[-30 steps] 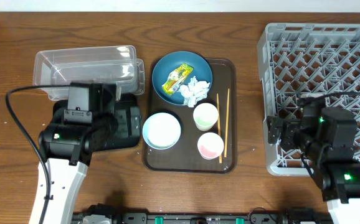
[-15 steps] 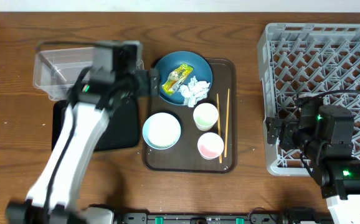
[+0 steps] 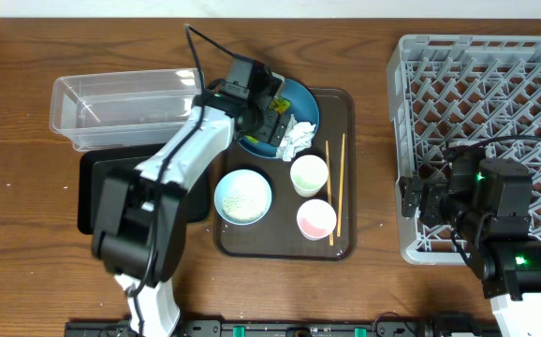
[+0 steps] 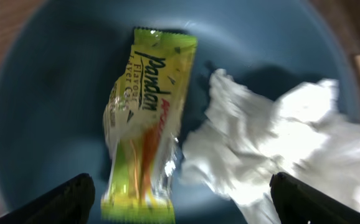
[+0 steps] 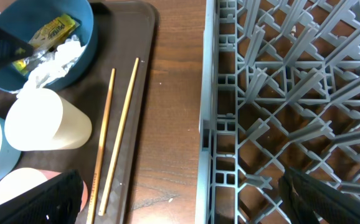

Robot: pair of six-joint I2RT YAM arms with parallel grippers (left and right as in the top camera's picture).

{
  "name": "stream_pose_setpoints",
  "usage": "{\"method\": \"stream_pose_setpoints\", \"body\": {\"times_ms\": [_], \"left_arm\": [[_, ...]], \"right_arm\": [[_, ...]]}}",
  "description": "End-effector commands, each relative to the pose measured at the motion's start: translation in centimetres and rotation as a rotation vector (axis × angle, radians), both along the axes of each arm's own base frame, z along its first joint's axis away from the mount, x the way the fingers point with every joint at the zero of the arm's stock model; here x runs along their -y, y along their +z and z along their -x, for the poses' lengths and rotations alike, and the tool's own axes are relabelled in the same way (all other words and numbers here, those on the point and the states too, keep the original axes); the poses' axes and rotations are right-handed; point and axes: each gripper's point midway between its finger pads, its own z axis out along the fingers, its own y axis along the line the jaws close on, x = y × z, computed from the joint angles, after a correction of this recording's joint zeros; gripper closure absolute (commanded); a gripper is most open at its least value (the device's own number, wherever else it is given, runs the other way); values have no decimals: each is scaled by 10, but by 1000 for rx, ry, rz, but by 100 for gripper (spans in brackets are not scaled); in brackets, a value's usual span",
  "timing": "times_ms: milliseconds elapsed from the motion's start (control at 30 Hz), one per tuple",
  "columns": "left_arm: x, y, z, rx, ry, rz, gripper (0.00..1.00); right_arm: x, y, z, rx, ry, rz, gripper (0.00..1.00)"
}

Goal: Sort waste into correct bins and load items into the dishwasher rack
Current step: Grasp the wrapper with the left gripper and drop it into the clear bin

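My left gripper (image 3: 269, 117) is open and hangs low over the blue dish (image 3: 303, 101). In the left wrist view its fingers (image 4: 183, 202) straddle the yellow-green snack wrapper (image 4: 146, 118) and the white tissue (image 4: 279, 143), gripping neither. The white bowl (image 3: 243, 196) holds rice grains. The pale green cup (image 3: 309, 174), pink cup (image 3: 315, 219) and chopsticks (image 3: 336, 187) lie on the brown tray (image 3: 341, 245). My right gripper (image 5: 192, 199) is open and empty over the left edge of the grey rack (image 3: 486, 94).
The clear tub (image 3: 125, 108) stands at the back left, and the black tray (image 3: 97, 187) lies in front of it. My left arm stretches across both. Bare wood separates the brown tray from the rack.
My left arm has swung from above the black tray, past the tub, to the right over the blue dish. The right arm has not moved.
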Motion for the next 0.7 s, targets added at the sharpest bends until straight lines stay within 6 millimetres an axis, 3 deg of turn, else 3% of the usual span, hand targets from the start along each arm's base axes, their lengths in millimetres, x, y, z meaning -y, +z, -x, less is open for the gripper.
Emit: {"method": "stream_pose_setpoints", "body": {"times_ms": [0,233,300,367,667], "left_arm": [[-3,-14,-15,34,-9,-42,7],[-11,-43,-22,23,17,-100,7],[-13,-50,-21,13,21,-113,12],[-13,-51,-21,9,21,-115,22],[-13,-42,-22,22,26,-107,94]], "right_arm": [[-2,9,-1,19,8,-6,1],[-3,8,0,12,8,-6,1],[-3,8,0,12,8,-6,1],[-2,8,0,12,8,-6,1],[-3,8,0,12,8,-6,1]]}}
